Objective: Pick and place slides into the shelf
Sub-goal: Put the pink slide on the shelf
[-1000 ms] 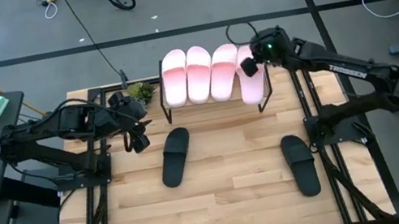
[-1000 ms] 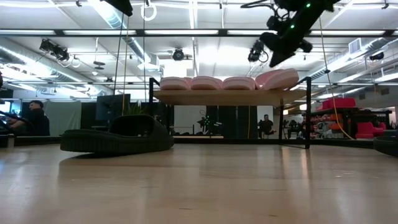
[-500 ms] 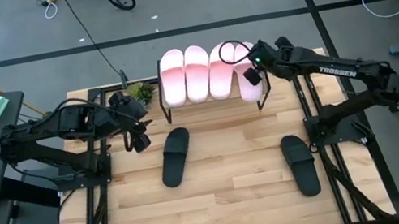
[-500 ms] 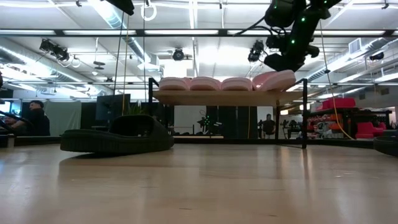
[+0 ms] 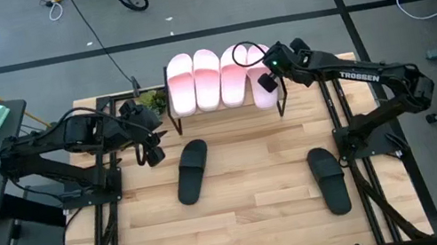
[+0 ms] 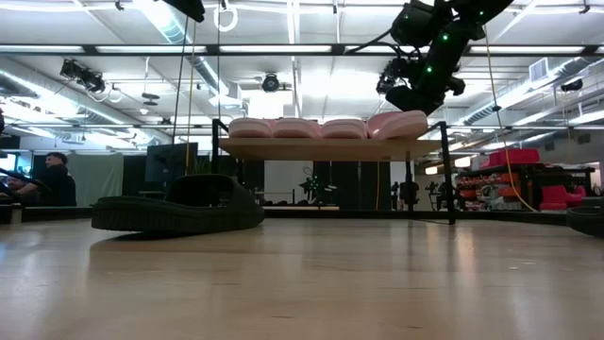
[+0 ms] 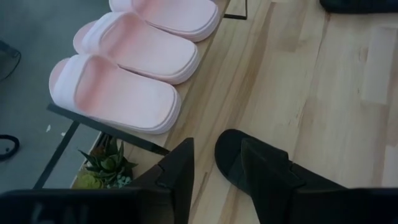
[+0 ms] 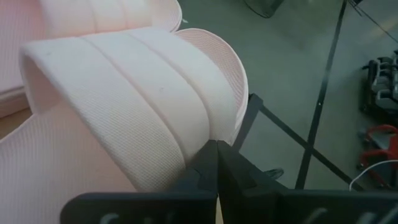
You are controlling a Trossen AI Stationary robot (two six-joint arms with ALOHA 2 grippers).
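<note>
- Right hand [image 5: 264, 84] pressing its closed fingers against the strap edge of the fourth pale pink wide-strap slide sandal [image 5: 258, 79], gripping nothing between them.
- That sandal sitting tilted at the right end of the small low shelf with a light wooden top board on a thin black metal frame [image 6: 311, 147], just beside three more pale pink slide sandals [image 5: 204, 80] lying side by side on the board.
- Shelf standing at the far edge of the large wooden surface [image 5: 253, 215].
- Left hand [image 5: 150, 155] hovering near the shelf's left end, fingers partly apart, holding nothing.
- One black slide sandal [image 5: 192, 170] lying on the surface just beside the left hand.
- Second black slide sandal [image 5: 329, 179] lying well apart, toward the right side.
- Small green potted plant [image 5: 156, 102] standing by the shelf's left corner.
</note>
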